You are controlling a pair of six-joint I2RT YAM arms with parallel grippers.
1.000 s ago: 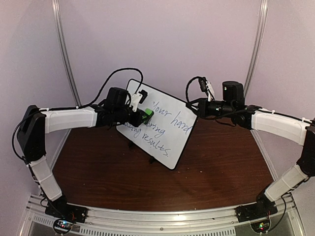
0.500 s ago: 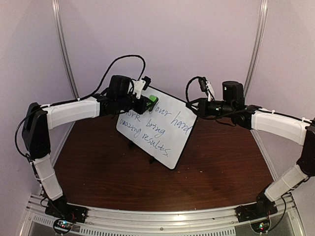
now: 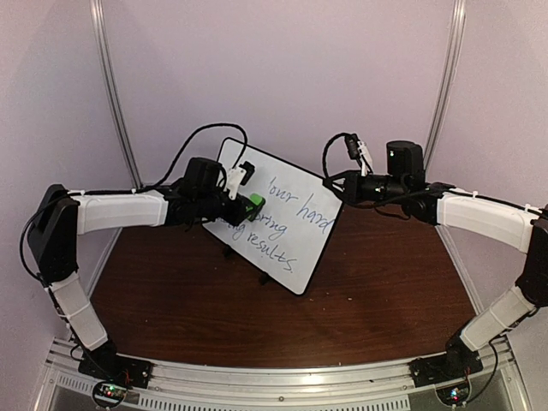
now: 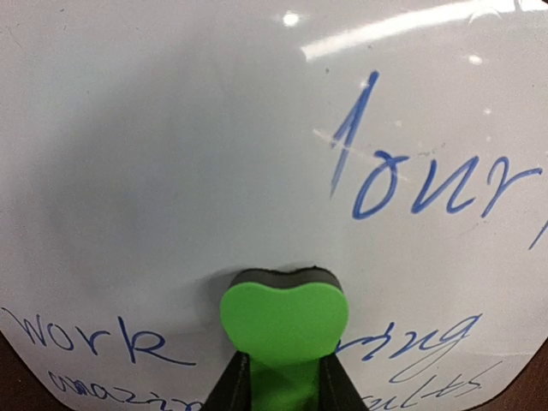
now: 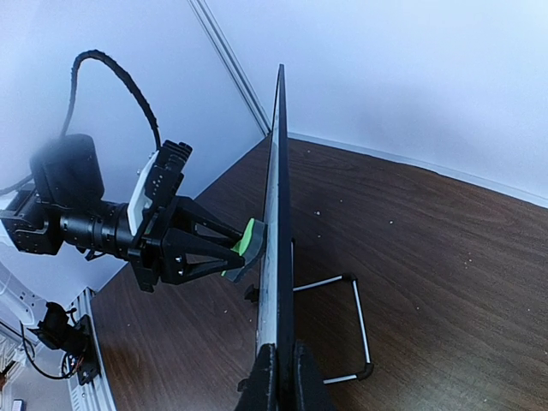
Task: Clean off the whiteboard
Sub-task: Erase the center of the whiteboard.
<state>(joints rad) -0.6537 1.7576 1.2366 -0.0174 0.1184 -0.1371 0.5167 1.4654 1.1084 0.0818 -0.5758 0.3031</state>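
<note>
The whiteboard (image 3: 291, 190) stands tilted on the table, with blue handwriting across its middle and lower part and its upper left blank. My left gripper (image 3: 245, 206) is shut on a green eraser (image 3: 255, 204), whose dark felt touches the board's left half at a tilt. In the left wrist view the eraser (image 4: 285, 321) sits between the words "work" and "bring", below a blank stretch of board (image 4: 163, 163). My right gripper (image 5: 280, 381) is shut on the board's edge (image 5: 276, 205), seen edge-on, with the eraser (image 5: 247, 243) touching its face.
A wire stand (image 5: 353, 318) props the board from behind on the brown table (image 3: 377, 291). A black cable (image 3: 201, 137) loops above the left wrist. Curved metal posts (image 3: 110, 86) rise at both back corners.
The left gripper carried the eraser up to the board's top edge half a second ago and has come back down to the board's left middle. The right arm and board stayed still.
</note>
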